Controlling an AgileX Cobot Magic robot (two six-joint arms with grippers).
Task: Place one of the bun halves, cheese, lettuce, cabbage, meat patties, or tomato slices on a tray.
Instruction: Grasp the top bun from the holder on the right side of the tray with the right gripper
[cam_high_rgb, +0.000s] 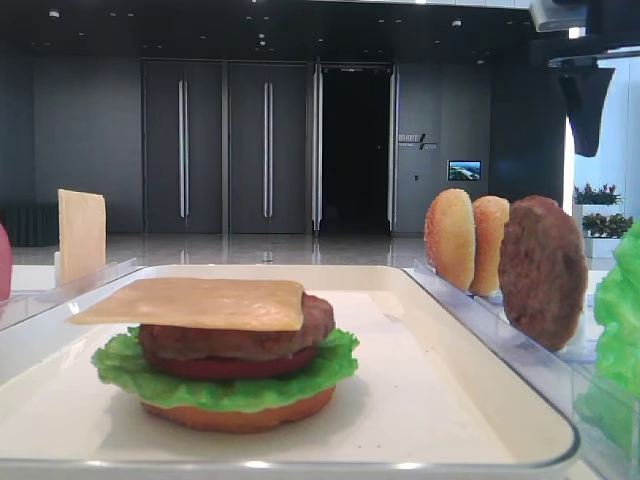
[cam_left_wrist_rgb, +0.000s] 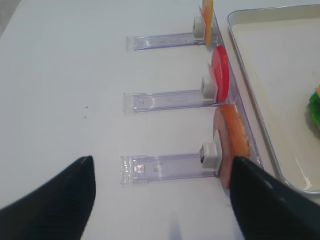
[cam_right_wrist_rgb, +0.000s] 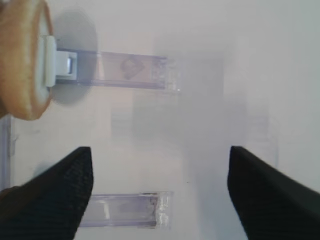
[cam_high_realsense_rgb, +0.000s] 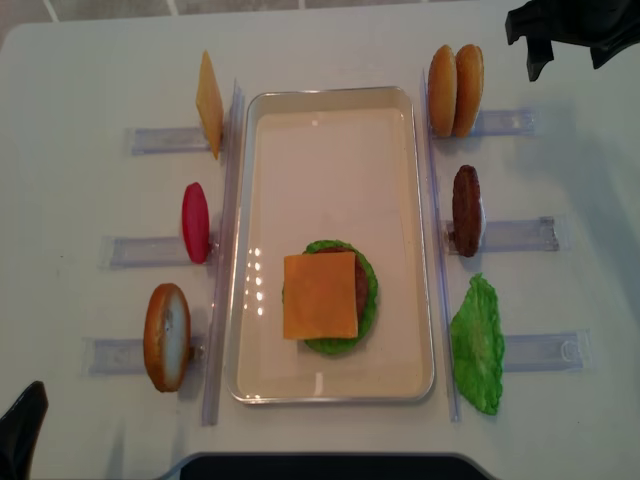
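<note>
On the white tray (cam_high_realsense_rgb: 270, 130) lies a stack with a cheese slice (cam_high_realsense_rgb: 320, 295) on top, over a meat patty (cam_high_rgb: 240, 338), tomato, lettuce (cam_high_rgb: 230, 385) and a bun bottom. Two bun halves (cam_high_realsense_rgb: 455, 90), a patty (cam_high_realsense_rgb: 466, 210) and lettuce (cam_high_realsense_rgb: 478, 345) stand in the right racks. Cheese (cam_high_realsense_rgb: 208, 105), a tomato slice (cam_high_realsense_rgb: 195, 222) and a bun half (cam_high_realsense_rgb: 167, 336) stand in the left racks. My right gripper (cam_right_wrist_rgb: 157, 152) is open and empty over bare table, right of a bun half (cam_right_wrist_rgb: 22, 60). My left gripper (cam_left_wrist_rgb: 161, 160) is open and empty beside the left bun half (cam_left_wrist_rgb: 232, 145).
Clear plastic rack strips (cam_high_realsense_rgb: 515, 233) stick out on both sides of the tray, and long clear rails (cam_high_realsense_rgb: 226, 250) run along its edges. The right arm (cam_high_realsense_rgb: 565, 30) hangs over the far right corner. One left finger (cam_high_realsense_rgb: 22, 435) shows at the near left corner.
</note>
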